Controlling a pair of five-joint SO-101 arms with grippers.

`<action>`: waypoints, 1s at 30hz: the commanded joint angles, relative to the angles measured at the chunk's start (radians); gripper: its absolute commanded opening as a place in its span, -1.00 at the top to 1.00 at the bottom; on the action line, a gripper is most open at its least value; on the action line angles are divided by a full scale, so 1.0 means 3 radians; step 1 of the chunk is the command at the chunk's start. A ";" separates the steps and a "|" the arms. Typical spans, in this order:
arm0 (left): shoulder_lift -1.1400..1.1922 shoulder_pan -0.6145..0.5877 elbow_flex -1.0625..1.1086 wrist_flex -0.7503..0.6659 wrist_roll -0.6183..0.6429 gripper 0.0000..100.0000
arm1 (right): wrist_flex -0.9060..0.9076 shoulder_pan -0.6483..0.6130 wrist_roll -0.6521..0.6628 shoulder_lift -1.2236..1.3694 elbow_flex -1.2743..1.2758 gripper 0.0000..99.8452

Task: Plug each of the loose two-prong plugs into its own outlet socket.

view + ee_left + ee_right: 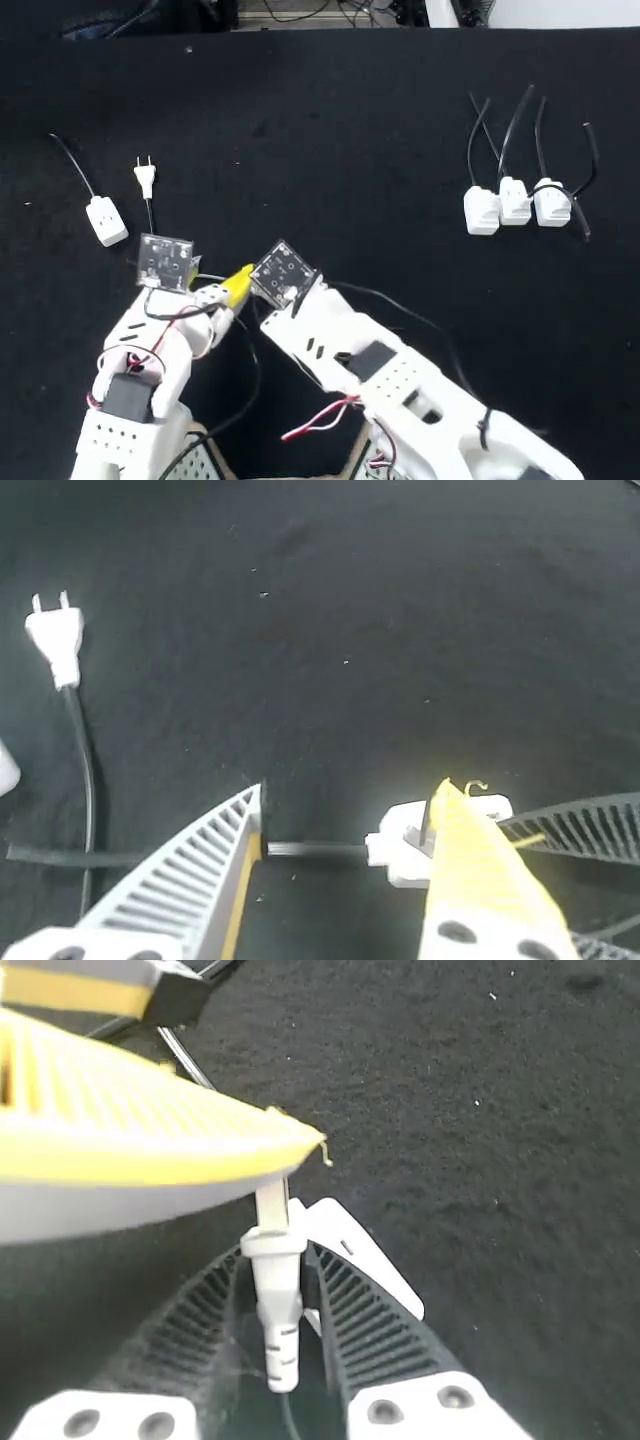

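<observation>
Two ribbed fingers (365,1330) of your right end effector (277,1250) pinch a slim white two-prong plug (278,1310) over the fuzzy black bench (500,1160); your left end effector (350,800), one finger yellow, stands spread wide beside it.

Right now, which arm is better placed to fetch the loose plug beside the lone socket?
Left. The loose plug lies just ahead of the left gripper, which is open; the right gripper is shut on a second plug and sits farther away.

Even diffuse light; dark table (330,110) absorbs it; shadows faint.
</observation>
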 commanded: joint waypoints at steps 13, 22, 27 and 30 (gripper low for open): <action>0.0051 0.0238 0.0013 -0.0051 -0.0097 0.47 | 0.1488 -0.0056 -0.0015 -0.2734 0.0335 0.98; 0.0051 0.0238 0.0013 -0.0056 -0.0097 0.47 | 0.1954 -0.0041 -0.0015 -0.3583 0.0514 0.98; 0.0051 0.0207 -0.0018 -0.0056 -0.0097 0.47 | 0.2061 -0.0036 -0.0015 -0.3588 0.0514 0.98; 0.0046 0.0064 -0.0084 -0.0056 -0.0087 0.47 | 0.2209 0.0031 0.0051 -0.3588 0.0514 0.98</action>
